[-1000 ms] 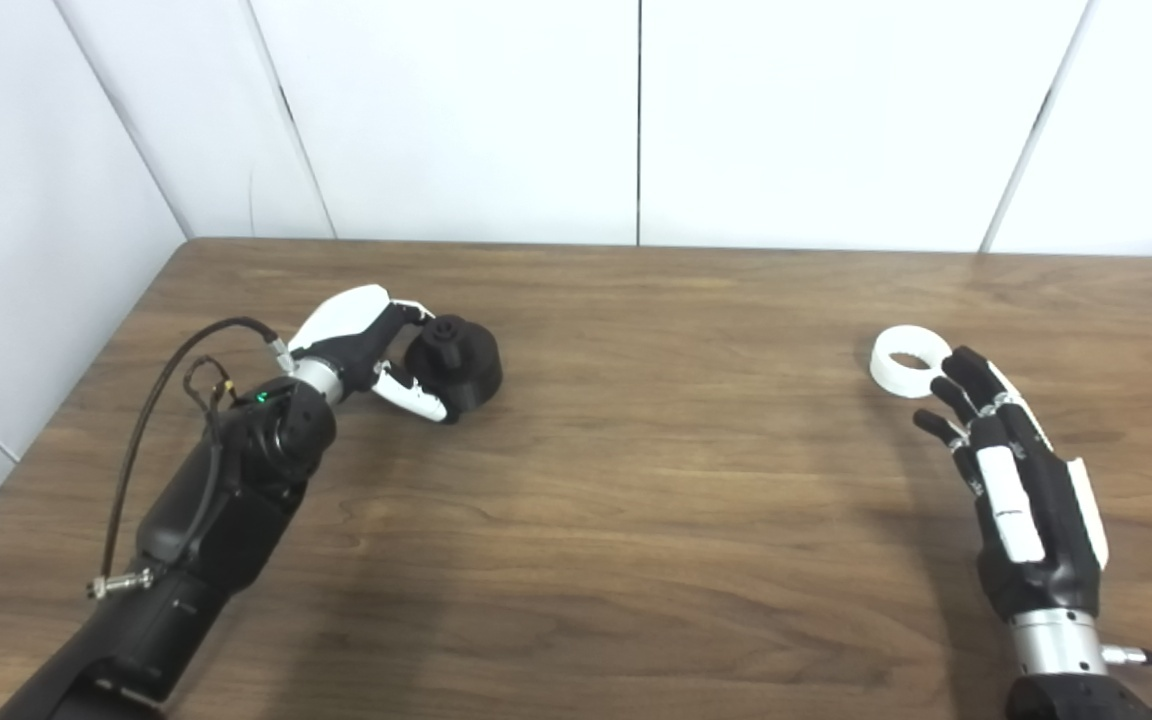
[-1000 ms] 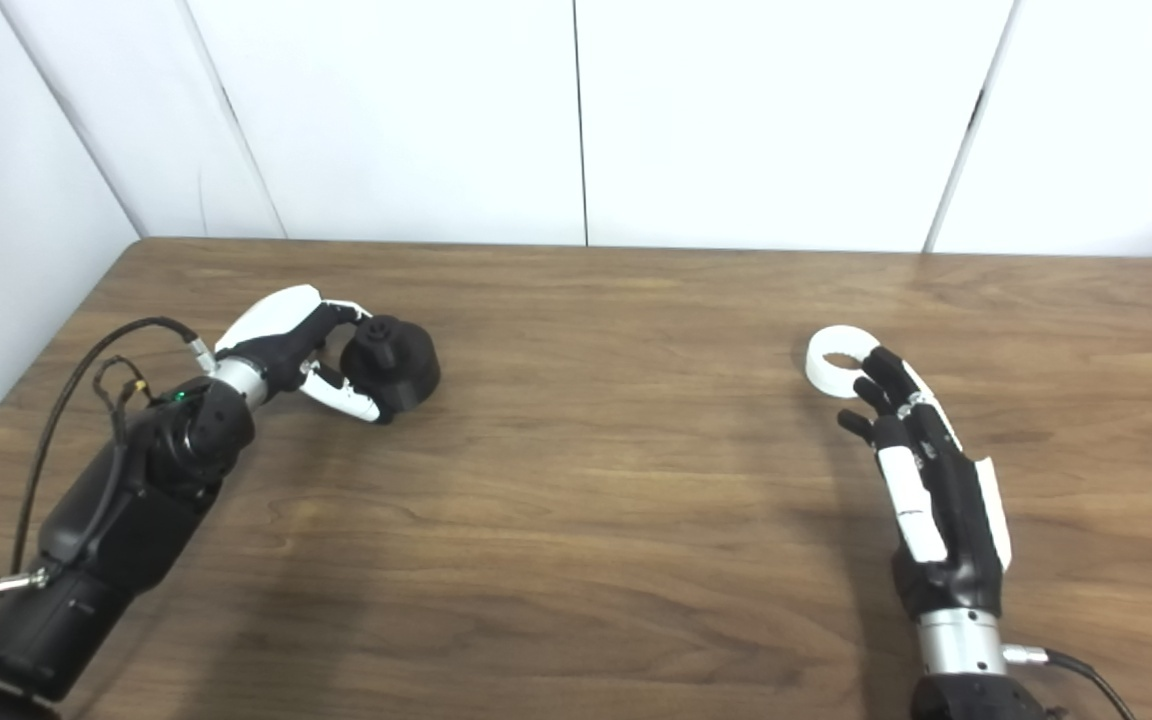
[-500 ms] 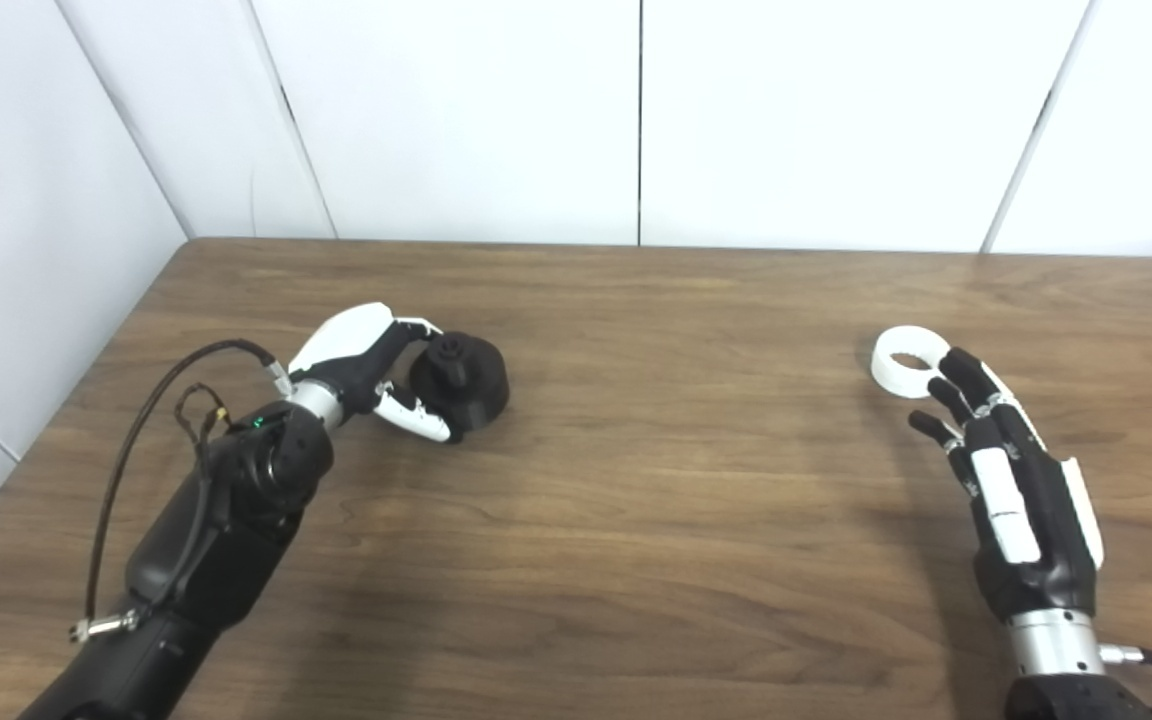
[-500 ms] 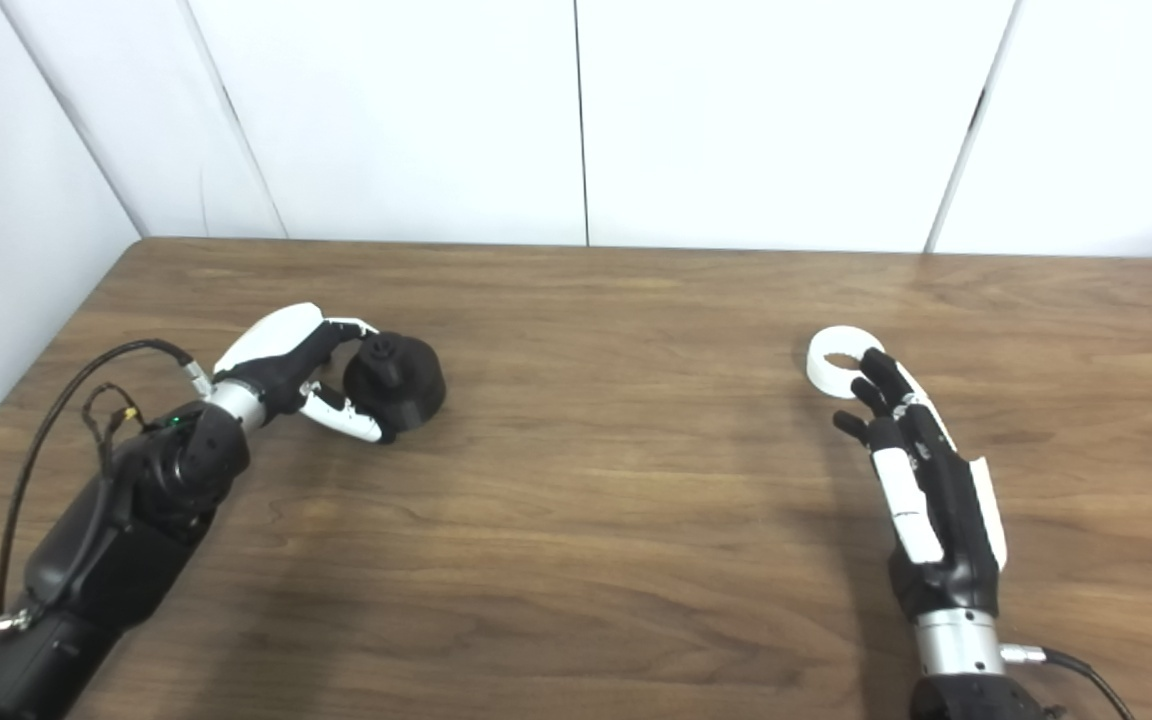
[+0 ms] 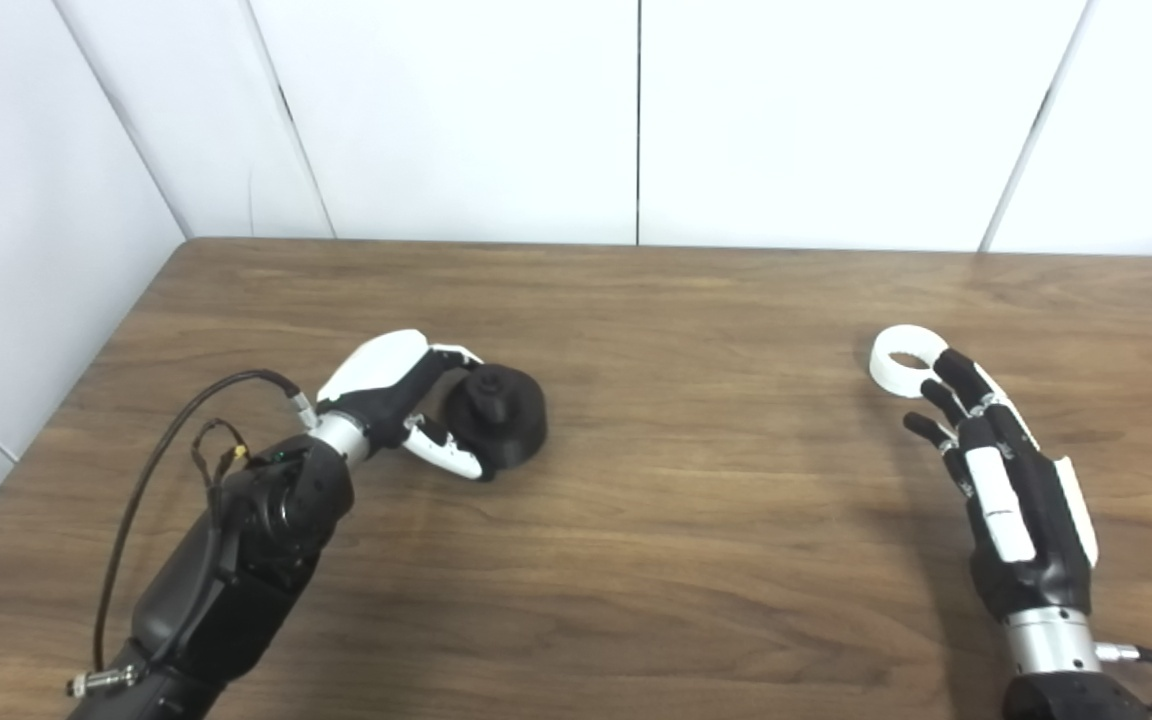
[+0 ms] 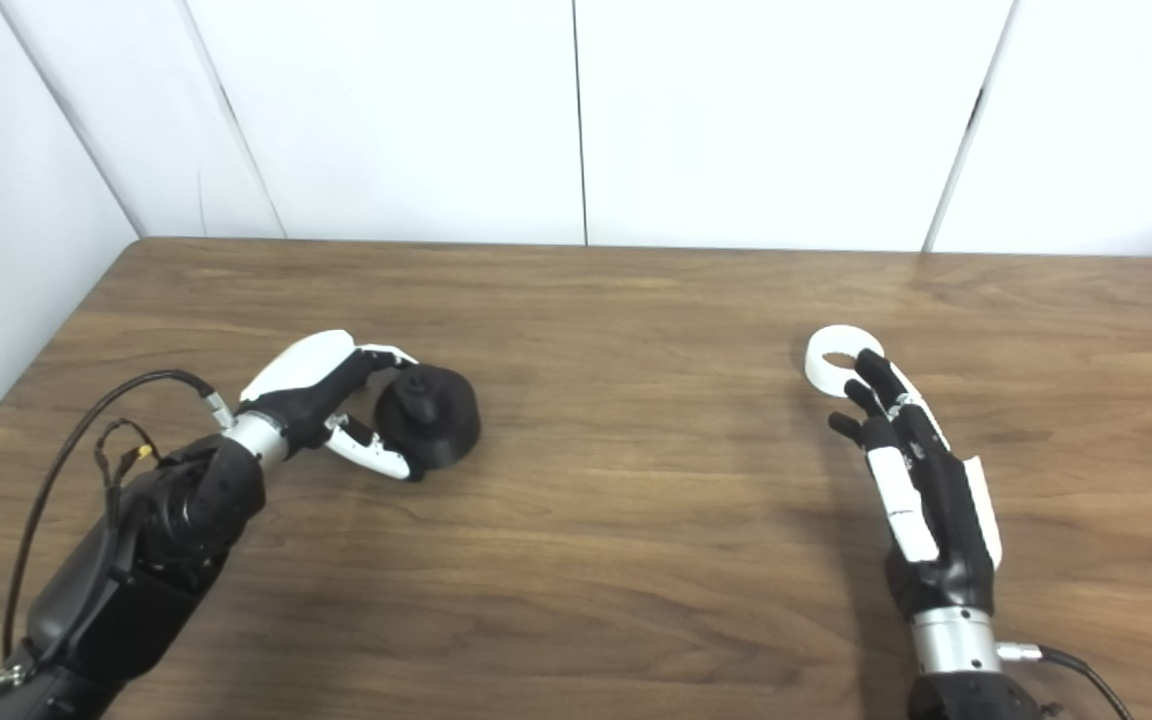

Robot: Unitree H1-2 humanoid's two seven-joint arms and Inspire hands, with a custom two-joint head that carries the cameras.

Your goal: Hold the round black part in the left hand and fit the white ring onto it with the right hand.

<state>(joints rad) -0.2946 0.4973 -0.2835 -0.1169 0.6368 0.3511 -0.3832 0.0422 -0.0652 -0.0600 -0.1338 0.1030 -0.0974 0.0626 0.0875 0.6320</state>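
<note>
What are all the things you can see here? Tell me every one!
round black part: one, black, left side of the table, in the left hand's grasp, a small knob on top
white ring: one, white, lying flat on the right side of the table, right hand's fingertips over its near edge
table: one, brown wood grain, fills the lower part of both views
wall panels: white, behind the table and along its left side
cable: black, looped along the left forearm
left hand: one, black and white, fingers and thumb wrapped around the round black part
right hand: one, black and white, fingers stretched out toward the white ring, holding nothing
</note>
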